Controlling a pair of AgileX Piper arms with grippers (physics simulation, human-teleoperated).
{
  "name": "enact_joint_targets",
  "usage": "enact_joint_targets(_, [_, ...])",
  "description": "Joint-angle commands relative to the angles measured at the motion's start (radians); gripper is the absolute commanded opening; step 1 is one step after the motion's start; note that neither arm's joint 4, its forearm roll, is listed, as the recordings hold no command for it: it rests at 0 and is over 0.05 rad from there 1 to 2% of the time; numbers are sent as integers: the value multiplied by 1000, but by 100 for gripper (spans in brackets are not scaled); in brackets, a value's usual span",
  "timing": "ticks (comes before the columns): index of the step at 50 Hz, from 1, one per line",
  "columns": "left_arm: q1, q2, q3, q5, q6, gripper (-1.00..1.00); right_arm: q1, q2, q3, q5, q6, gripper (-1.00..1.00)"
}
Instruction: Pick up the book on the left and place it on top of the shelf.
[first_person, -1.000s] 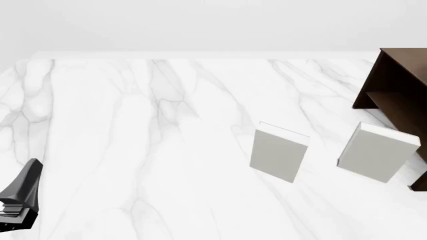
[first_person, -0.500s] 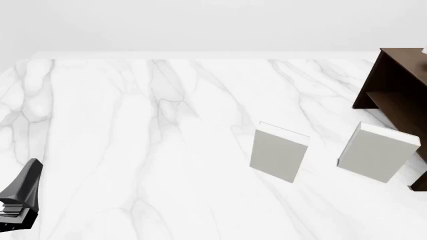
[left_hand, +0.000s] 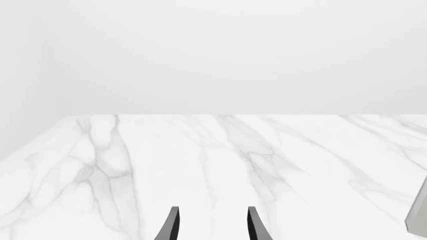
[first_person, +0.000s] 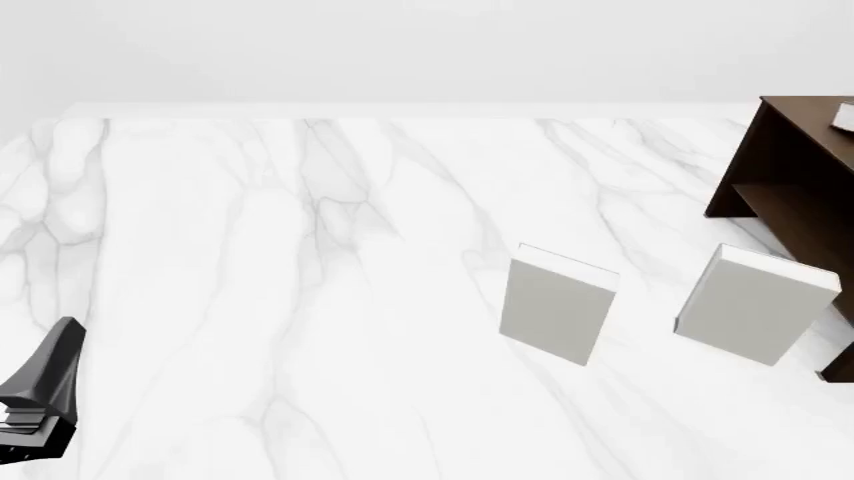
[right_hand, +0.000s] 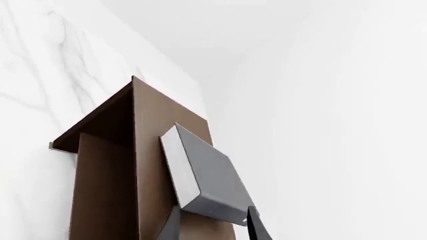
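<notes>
In the right wrist view the book (right_hand: 207, 177), dark grey with white page edges, lies tilted over the flat top of the dark brown shelf (right_hand: 143, 130). My right gripper (right_hand: 213, 229) is open at its near end, one finger on each side. The front view shows the shelf (first_person: 798, 185) at the far right, with only a pale sliver of the book (first_person: 845, 116) above its top at the frame edge; the right gripper itself is out of that view. My left gripper (first_person: 40, 400) rests low at the front left, open (left_hand: 213, 226) with nothing between its fingers.
Two light grey-white books stand on the marble table, one at centre right (first_person: 558, 303) and one (first_person: 754, 303) just in front of the shelf. The edge of one of them (left_hand: 419, 220) shows in the left wrist view.
A sliver of the book has come further into the front view over the shelf top at the right edge. The left arm has not moved.
</notes>
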Motion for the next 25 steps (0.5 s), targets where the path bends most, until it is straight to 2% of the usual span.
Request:
enact_joint_targets(1, [0,0,0,0,0,100,24,-51,73,4,28,100])
enact_joint_targets(18, [0,0,0,0,0,100,35,-102,95,17,55,100])
enact_joint_targets(25, [0,0,0,0,0,100,56,-155,67,55,84,100])
